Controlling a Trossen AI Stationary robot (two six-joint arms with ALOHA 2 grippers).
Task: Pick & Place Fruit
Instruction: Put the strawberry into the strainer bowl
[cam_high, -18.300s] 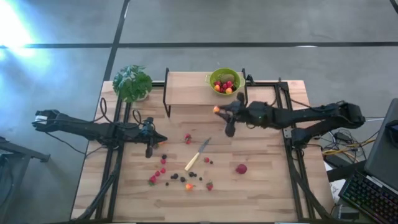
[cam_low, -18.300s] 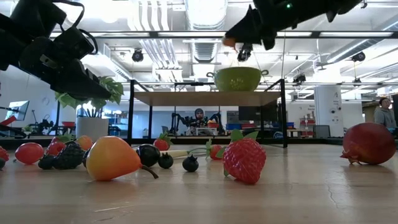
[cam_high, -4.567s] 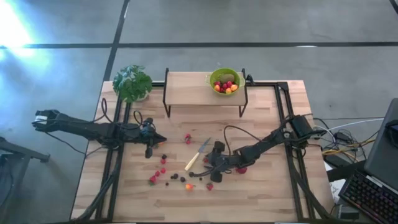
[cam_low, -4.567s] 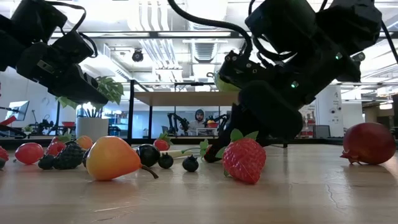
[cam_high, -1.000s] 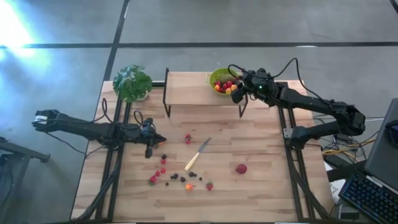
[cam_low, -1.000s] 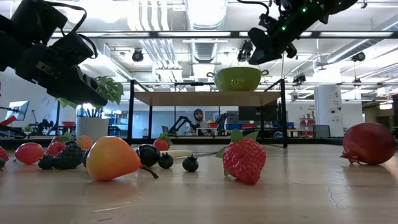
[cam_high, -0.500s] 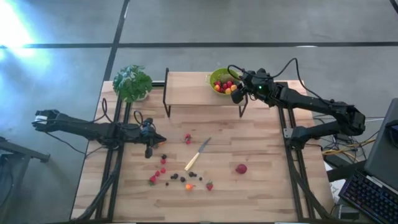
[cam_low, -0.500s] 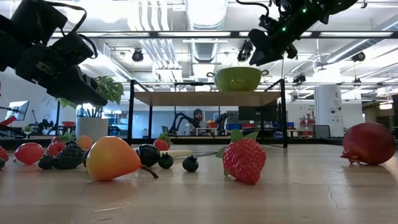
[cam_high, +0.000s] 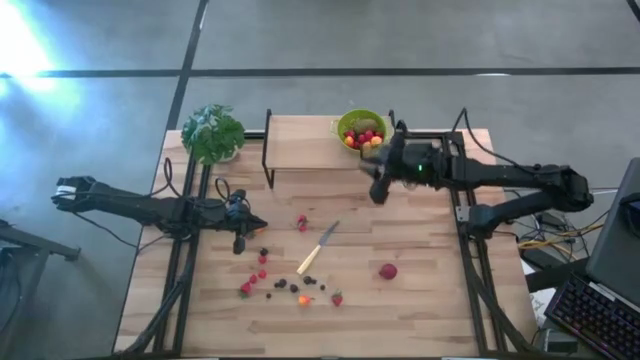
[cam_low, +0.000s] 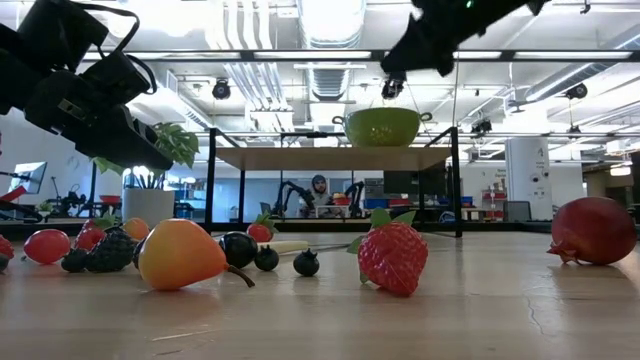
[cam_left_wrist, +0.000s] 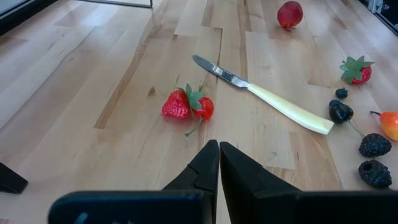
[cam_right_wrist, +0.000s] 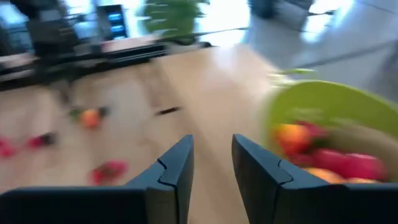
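Note:
Small fruit lies loose on the table: two red pieces (cam_left_wrist: 186, 106) in front of my left gripper, a cluster of berries and strawberries (cam_high: 275, 283), and a red ball (cam_high: 388, 271). More fruit (cam_right_wrist: 317, 149) fills the green bowl (cam_high: 360, 130) on the raised shelf. My right gripper (cam_right_wrist: 211, 155) hangs open and empty in the air just past the shelf's near right corner (cam_high: 377, 188), beside the bowl. My left gripper (cam_left_wrist: 218, 149) stands shut at the table's left (cam_high: 240, 243), touching nothing.
A pale-handled knife (cam_high: 318, 248) lies mid-table among the fruit. A potted plant (cam_high: 212, 132) stands at the far left corner. The shelf's black frame legs (cam_high: 268, 160) rise from the table. Bare wood lies between the shelf and the knife.
My right gripper has swung away from the bowl's right rim toward the table's near edge and a little left, turning as it went. It now hangs in front of the shelf. The bowl and the loose fruit have stayed put.

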